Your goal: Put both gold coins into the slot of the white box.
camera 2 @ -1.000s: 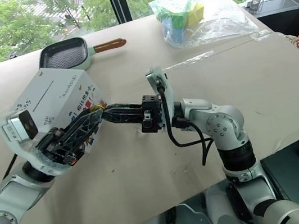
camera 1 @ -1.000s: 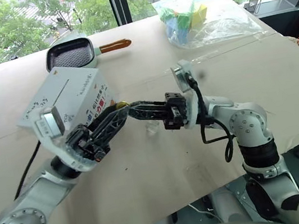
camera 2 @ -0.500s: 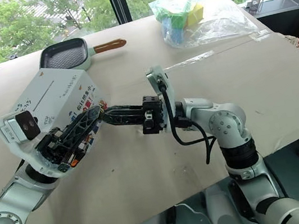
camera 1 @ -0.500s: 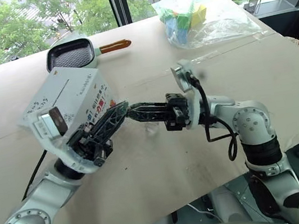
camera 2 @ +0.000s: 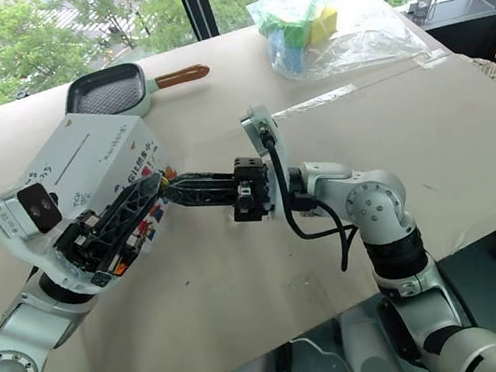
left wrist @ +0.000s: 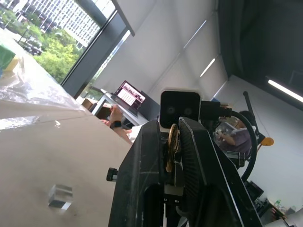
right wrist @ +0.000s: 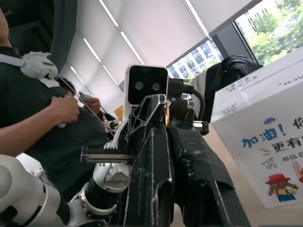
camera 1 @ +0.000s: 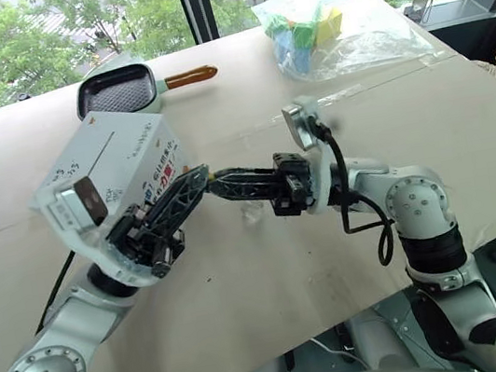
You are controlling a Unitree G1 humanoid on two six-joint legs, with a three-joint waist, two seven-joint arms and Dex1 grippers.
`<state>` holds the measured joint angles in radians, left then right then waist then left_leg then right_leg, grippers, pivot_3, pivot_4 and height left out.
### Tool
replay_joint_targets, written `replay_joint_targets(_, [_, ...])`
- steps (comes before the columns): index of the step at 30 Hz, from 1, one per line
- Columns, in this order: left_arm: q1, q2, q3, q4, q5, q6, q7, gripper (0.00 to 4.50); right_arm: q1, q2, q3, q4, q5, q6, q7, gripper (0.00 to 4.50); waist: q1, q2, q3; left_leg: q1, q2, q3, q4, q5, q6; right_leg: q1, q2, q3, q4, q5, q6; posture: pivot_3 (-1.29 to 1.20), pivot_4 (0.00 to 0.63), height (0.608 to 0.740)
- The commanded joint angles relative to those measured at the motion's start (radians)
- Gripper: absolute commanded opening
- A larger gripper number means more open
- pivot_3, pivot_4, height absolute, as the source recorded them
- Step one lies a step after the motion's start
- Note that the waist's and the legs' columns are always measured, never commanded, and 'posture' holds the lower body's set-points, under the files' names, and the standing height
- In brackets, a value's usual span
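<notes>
At the middle of the head view, the left gripper (camera 1: 201,174) and the right gripper (camera 1: 217,183) were set tip to tip above the table (camera 1: 466,132). One gold coin (left wrist: 171,144) was seen on edge, pinched between the closed fingers of the left gripper. The right gripper's fingers were pressed together, but whether they also had the coin's far edge could not be made out. The step was judged to be a hand-over of the coin to the left gripper.

Just below the tips, one small glassy piece (camera 1: 252,212) lay on the table; it was a clear cube.

Left of centre stood the one white box (camera 1: 144,155), tilted, with its single slot (camera 1: 97,155) facing up. The next move would call for the right gripper to be drawn clear and the coin to be lined up edge-on with that slot.

Along the top, one grill pan (camera 1: 120,93) and one bag of blocks (camera 1: 327,27) were counted.
</notes>
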<state>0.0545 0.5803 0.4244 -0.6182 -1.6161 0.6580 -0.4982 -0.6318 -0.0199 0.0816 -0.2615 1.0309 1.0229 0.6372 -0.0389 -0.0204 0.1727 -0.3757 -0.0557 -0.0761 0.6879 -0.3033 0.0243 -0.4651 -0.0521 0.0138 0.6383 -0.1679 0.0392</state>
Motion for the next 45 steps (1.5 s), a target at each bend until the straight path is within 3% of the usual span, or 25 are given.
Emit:
replay_joint_targets(1, [-0.003,0.006,0.009,-0.03,-0.042,-0.014,-0.025,0.0,-0.023,0.013,-0.019,-0.009,0.042,0.0,-0.022,0.0,0.0,0.0,0.0,0.0,0.0,0.0,0.0,0.0,0.0,0.0,0.0,0.0,0.0,0.0,0.0,0.0,0.15,0.721])
replay_joint_targets(31, [-0.035,0.019,-0.037,-0.029,-0.044,-0.037,0.052,0.0,-0.021,-0.006,0.013,-0.013,0.056,-0.014,-0.032,0.0,0.0,0.0,0.0,0.0,0.0,0.0,0.0,0.0,0.0,0.0,0.0,0.0,0.0,0.0,0.0,0.0,0.15,0.721])
replay_joint_targets(35, [-0.066,0.033,-0.006,-0.023,-0.074,-0.052,0.08,0.0,-0.022,-0.013,0.019,-0.018,0.04,-0.029,-0.021,1.3,0.0,0.0,0.0,0.0,0.0,0.0,0.0,0.0,0.0,0.0,0.0,0.0,0.0,0.0,0.0,0.0,0.15,0.721])
replay_joint_targets(39, [-0.129,0.1,0.019,-0.01,-0.048,-0.047,0.135,0.0,-0.03,-0.033,0.03,-0.01,-0.024,-0.06,-0.033,3.2,0.0,0.0,0.0,0.0,0.0,0.0,0.0,0.0,0.0,0.0,0.0,0.0,0.0,0.0,0.0,0.0,0.15,0.721])
replay_joint_targets(45, [-0.302,0.353,0.072,0.128,0.037,0.022,0.286,0.0,-0.074,-0.168,0.098,-0.009,-0.278,-0.291,0.1,3.2,0.004,0.0,0.001,0.0,-0.001,-0.001,0.0,0.0,0.0,0.0,0.004,-0.001,0.0,0.0,0.0,0.0,0.15,0.721])
